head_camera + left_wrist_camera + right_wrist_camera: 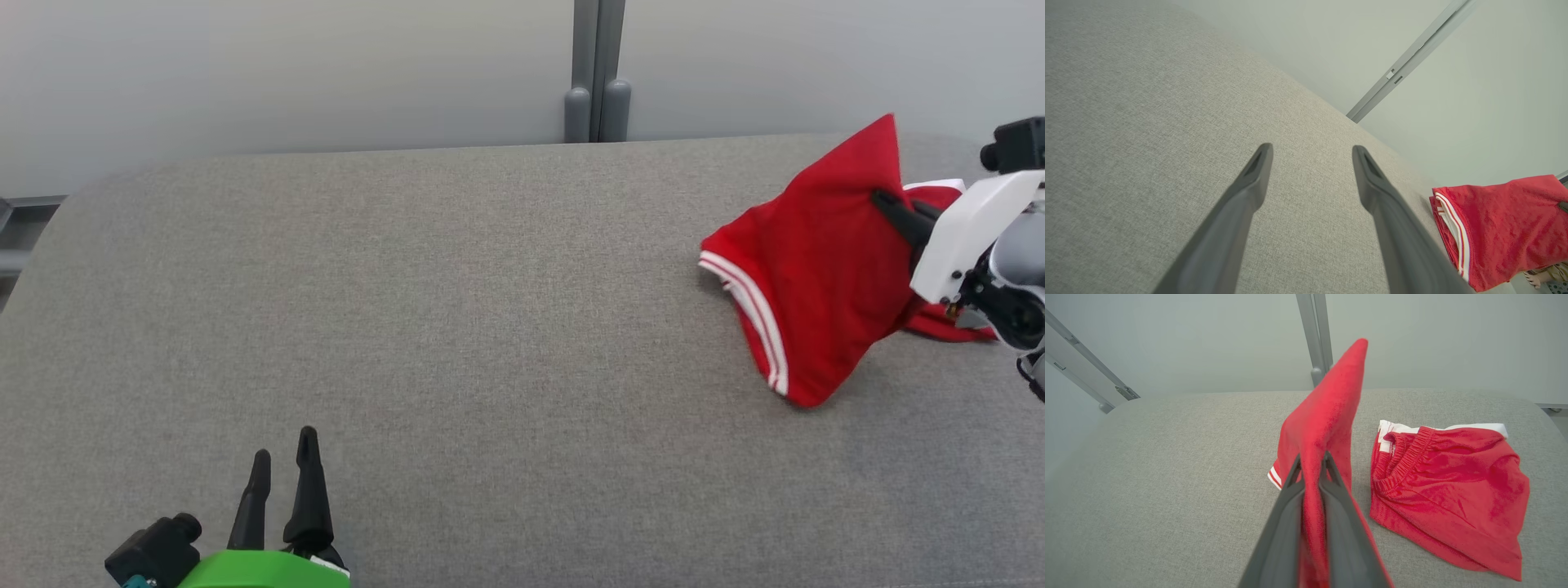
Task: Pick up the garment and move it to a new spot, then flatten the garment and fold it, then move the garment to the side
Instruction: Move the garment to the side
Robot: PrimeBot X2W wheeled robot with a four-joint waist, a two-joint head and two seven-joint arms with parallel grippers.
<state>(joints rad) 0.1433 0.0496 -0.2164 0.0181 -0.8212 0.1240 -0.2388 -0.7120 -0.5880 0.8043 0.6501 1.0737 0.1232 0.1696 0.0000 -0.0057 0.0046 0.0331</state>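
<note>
The garment [816, 278] is red shorts with white stripes along the hem, at the right end of the grey padded table [457, 327]. My right gripper [886, 204] is shut on a fold of it, and that fold stands up in a peak. In the right wrist view the fingers of the right gripper [1311, 459] pinch the raised red cloth [1327, 400]. A second red garment with an elastic waistband [1445, 490] lies crumpled on the table beside it. My left gripper [284, 445] is open near the front left, over bare table. The left wrist view shows that gripper [1310, 153] spread wide, with the garment [1502, 220] far off.
A pale wall runs behind the table's far edge, with a grey post [596, 82] at its middle. The table's rounded right corner [1531, 404] is close behind the garment. Bare grey surface stretches from the garment to the left end.
</note>
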